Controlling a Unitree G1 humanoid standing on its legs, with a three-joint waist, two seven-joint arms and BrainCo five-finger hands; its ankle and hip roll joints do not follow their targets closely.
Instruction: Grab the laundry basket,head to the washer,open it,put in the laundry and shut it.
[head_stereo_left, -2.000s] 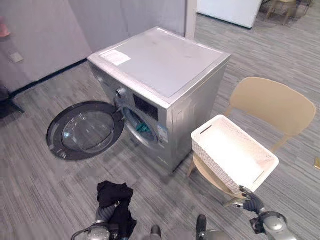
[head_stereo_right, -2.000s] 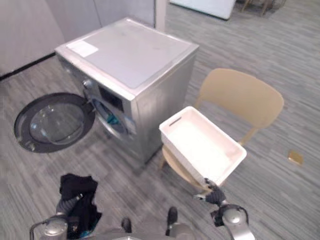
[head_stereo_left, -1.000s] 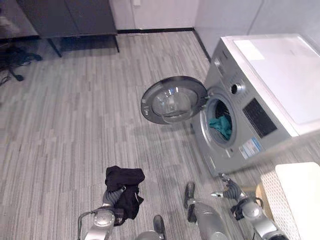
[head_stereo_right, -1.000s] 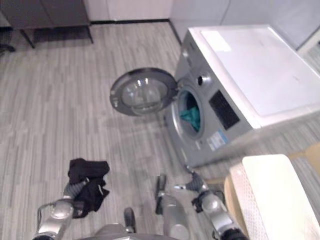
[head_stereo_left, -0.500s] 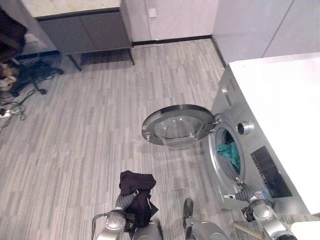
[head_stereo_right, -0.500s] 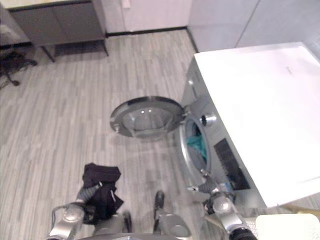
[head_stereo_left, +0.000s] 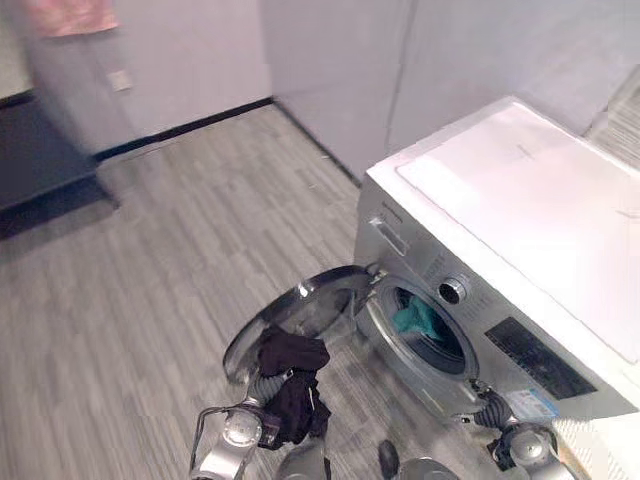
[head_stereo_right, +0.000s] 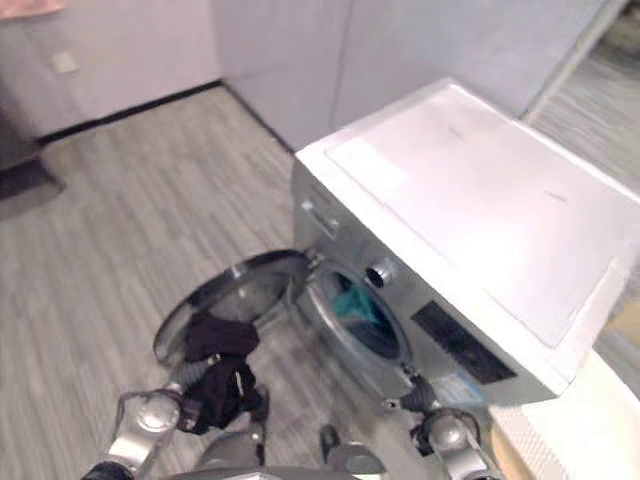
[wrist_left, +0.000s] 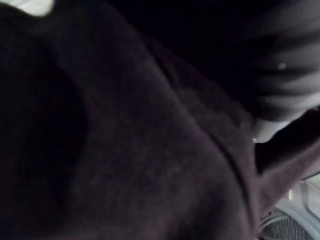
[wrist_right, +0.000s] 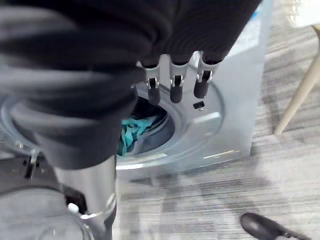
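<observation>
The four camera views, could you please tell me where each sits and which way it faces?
Left eye view: on the head, looking down at the washer with its door open; left hand holds the black garment.
Right eye view: beside it, same scene; right hand by the washer front.
Left wrist view: along the left hand, pressed against black cloth.
Right wrist view: along the right hand's relaxed fingers into the drum.
Shared: teal laundry shows in the drum in the eye and right wrist views.

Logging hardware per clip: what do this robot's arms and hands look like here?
Both arms are silver-grey with rounded metallic joints. The left hand and right hand each have a dark ribbed cover over the wrist and back; the right wrist view shows silver fingers ending in dark tips.
</observation>
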